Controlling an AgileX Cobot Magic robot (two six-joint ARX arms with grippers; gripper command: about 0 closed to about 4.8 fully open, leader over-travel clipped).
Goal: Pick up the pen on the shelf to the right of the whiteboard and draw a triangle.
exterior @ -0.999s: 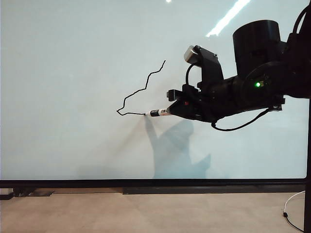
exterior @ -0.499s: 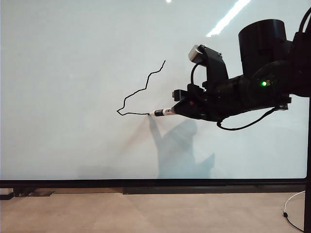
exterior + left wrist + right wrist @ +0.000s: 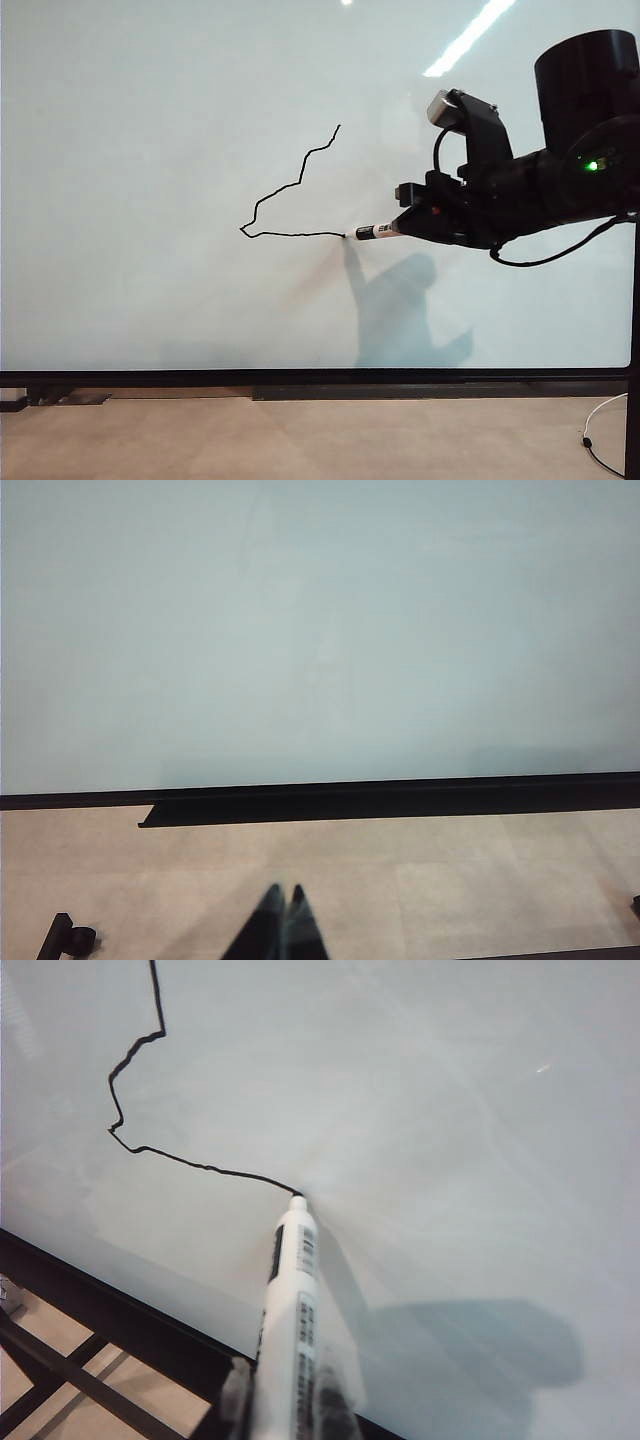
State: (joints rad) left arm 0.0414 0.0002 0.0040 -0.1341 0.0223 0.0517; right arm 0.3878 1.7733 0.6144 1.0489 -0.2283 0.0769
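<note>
The pen (image 3: 378, 231) lies nearly level in the exterior view, its black tip pressed to the whiteboard (image 3: 150, 300) at the right end of the drawn line. We hold it clamped in the right gripper (image 3: 405, 224), which sits just at 3 o'clock of the tip; the right wrist view shows the pen (image 3: 290, 1310) between the fingers (image 3: 236, 1396) with its tip on the stroke.

The triangle (image 3: 290, 195) is only part done: one wobbly side climbs toward 1 o'clock from the left corner, and the base runs from that corner toward 3 o'clock, ending at the tip. We judge the closing side, from the base's right end back up to the peak at about 12 o'clock of the tip, is not yet drawn.

Risks, as we see them: the slim pen could twist or slide back in our grip under pressure, so the line thins or breaks; pressing too hard could make the tip skip on the glossy board; and aiming the last stroke badly would leave the peak open.

The left gripper (image 3: 283, 925) hangs low in front of the board's bottom edge, fingers together and empty.

No containers appear in any view.
</note>
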